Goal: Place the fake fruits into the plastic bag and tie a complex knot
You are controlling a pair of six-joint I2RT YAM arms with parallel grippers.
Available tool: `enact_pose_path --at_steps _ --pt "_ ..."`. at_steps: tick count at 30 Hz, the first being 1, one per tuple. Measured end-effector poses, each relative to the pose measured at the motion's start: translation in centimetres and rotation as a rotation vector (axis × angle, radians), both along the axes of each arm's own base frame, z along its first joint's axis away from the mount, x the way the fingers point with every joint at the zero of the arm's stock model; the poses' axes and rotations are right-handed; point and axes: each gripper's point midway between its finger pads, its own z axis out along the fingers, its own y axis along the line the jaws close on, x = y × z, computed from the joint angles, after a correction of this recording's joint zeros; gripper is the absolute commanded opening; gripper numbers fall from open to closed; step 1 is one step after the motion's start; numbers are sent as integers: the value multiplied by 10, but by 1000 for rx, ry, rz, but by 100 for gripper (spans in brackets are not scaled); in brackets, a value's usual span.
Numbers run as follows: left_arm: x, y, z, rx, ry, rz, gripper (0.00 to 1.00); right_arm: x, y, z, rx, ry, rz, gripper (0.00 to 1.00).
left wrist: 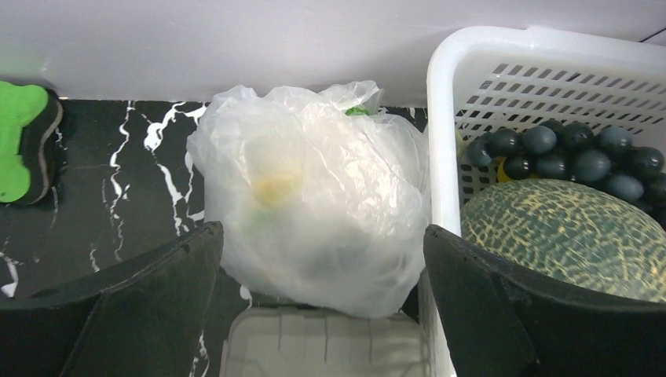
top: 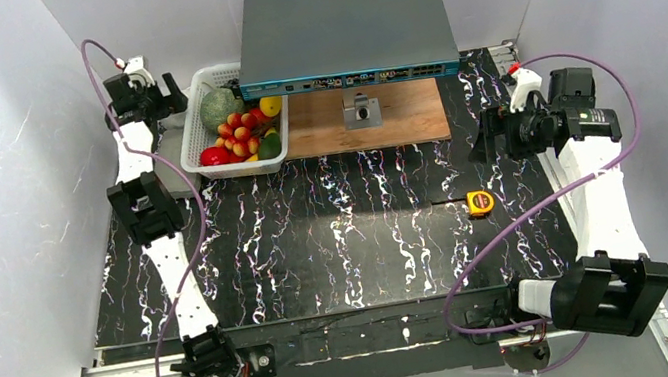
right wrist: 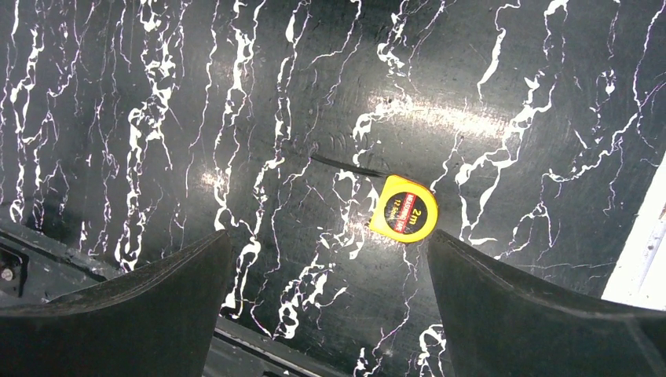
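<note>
Left gripper point(left wrist: 322, 232): fingers spread wide, nothing held between them. Straight ahead of the tips, centred in the gap, sits the plastic bag point(left wrist: 314, 196), bunched into a cloudy white lump on the black marbled table point(left wrist: 149, 157). A yellowish patch shows through its skin; I cannot tell what it is.

On the right-finger side, the bag's edge lies against the wall of the white lattice basket point(left wrist: 471, 78).

The fake fruits are inside the basket, just past the right finger: a netted green melon point(left wrist: 565, 228) nearest, and a dark grape bunch point(left wrist: 565, 149) behind it. The top view also shows a red-orange cluster point(top: 240, 132) there with red, yellow and green pieces around it.

Well off to the left-finger side lies a green bone-shaped piece point(left wrist: 20, 137).

Right gripper point(right wrist: 327, 236): fingers likewise wide apart, empty, hanging over bare tabletop. A yellow tape measure point(right wrist: 404, 208) lies below, just ahead of the tips and nearer the finger on the right of the wrist view.
</note>
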Motion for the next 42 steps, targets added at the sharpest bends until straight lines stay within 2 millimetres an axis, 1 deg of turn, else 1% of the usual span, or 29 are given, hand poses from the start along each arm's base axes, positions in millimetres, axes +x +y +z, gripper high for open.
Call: enact_pose_path --at_steps 2,4,8,11,12,13,14,16,18,20,22,23,26,28,30,32,33,34,35,36,38,39,40,42 --pt "7 1 -9 9 -7 12 90 2 -1 1 -4 -2 -2 100" --pt "10 5 -15 14 -8 30 80 3 -2 3 -5 -4 -3 100" --pt "11 6 -21 16 -3 42 46 4 -2 2 -3 7 -3 100" --pt "12 4 -21 19 -6 37 25 6 -2 -1 0 21 -2 100" --pt "12 4 -20 19 -8 37 12 6 -2 -2 1 25 -2 100" --pt "12 4 -20 23 -11 36 2 6 -2 -2 2 30 -2 100" --pt "13 5 -20 27 -12 38 0 6 -2 -2 3 31 -2 100" --pt "13 8 -17 31 -15 54 0 5 -1 1 9 28 4 100" --pt "12 16 -10 39 -20 76 0 5 2 7 17 17 14 100" --pt "8 27 7 44 -37 100 0 5 4 13 25 -7 27 100" --pt "0 39 32 45 -60 122 0 1 6 21 24 -37 34 100" --pt "-9 44 48 45 -69 132 0 -2 8 28 21 -66 39 100" --pt "-47 48 108 35 -106 148 0 -15 14 56 2 -190 63 100" --pt "-82 41 161 21 -156 142 0 -29 20 77 -13 -284 92 100" --pt "-119 21 214 4 -224 111 0 -44 26 93 -27 -362 122 100" --pt "-165 -10 261 -17 -291 51 0 -59 33 100 -30 -401 155 100" --pt "-185 -24 276 -28 -316 21 0 -68 37 102 -25 -409 172 100" --pt "-211 -42 288 -46 -335 -16 0 -76 41 103 -20 -413 191 100" --pt "-237 -60 296 -67 -347 -60 0 -82 44 102 -16 -412 204 100" --pt "-261 -78 300 -92 -353 -107 0 -89 47 101 -8 -412 220 100" --pt "-307 -112 296 -156 -339 -200 0 -104 54 94 11 -401 252 100" --pt "-323 -125 292 -185 -326 -237 0 -112 58 89 25 -391 266 100" --pt "-345 -142 281 -232 -294 -283 0 -120 62 84 41 -381 281 100" --pt "-383 -175 250 -321 -206 -362 0 -132 69 75 69 -365 310 100"
